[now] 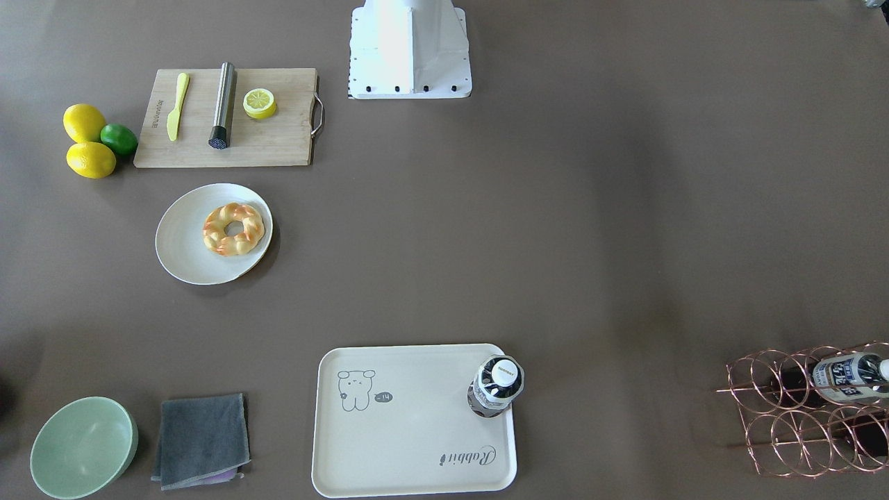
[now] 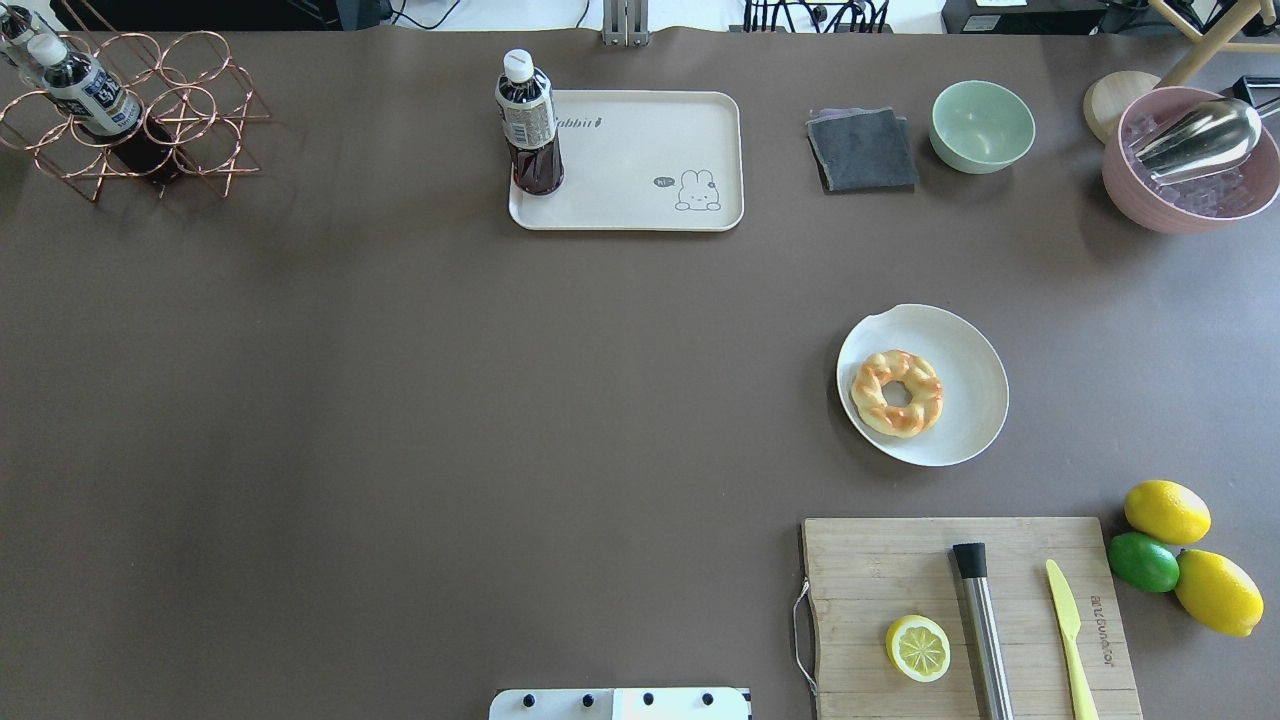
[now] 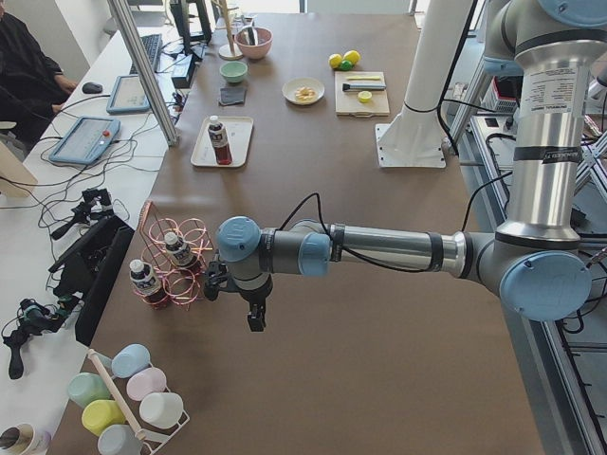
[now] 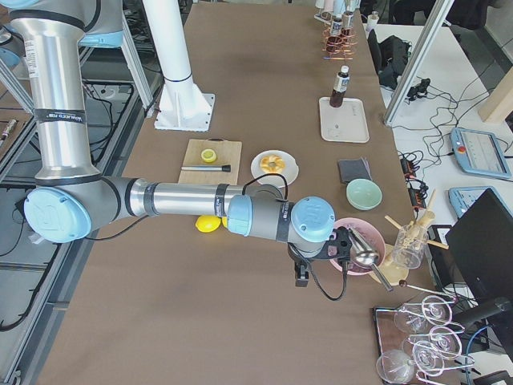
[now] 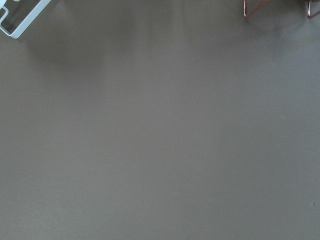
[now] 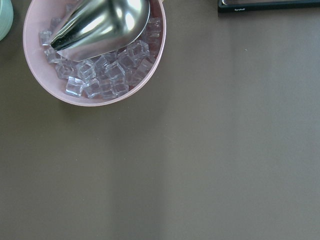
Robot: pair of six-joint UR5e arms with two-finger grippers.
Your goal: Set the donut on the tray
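The golden twisted donut [image 1: 233,228] lies on a round off-white plate [image 1: 179,244], also seen from overhead [image 2: 897,392]. The cream tray [image 1: 403,444] with the rabbit drawing lies apart from it, at the table's far edge in the overhead view [image 2: 640,180]. A dark drink bottle [image 1: 496,385] stands upright on one corner of the tray. My left gripper [image 3: 256,320] hangs over bare table near the wire rack, far from both. My right gripper [image 4: 302,275] hangs beside the pink ice bowl. Both show only in the side views, so I cannot tell whether they are open or shut.
A wooden cutting board [image 2: 900,570] holds a lemon half [image 2: 918,648], a steel rod and a yellow knife. Two lemons and a lime [image 2: 1143,561] lie beside it. A green bowl [image 2: 982,125], a grey cloth [image 2: 862,150], a pink ice bowl [image 2: 1190,205] and a copper rack [image 2: 130,110] line the far edge.
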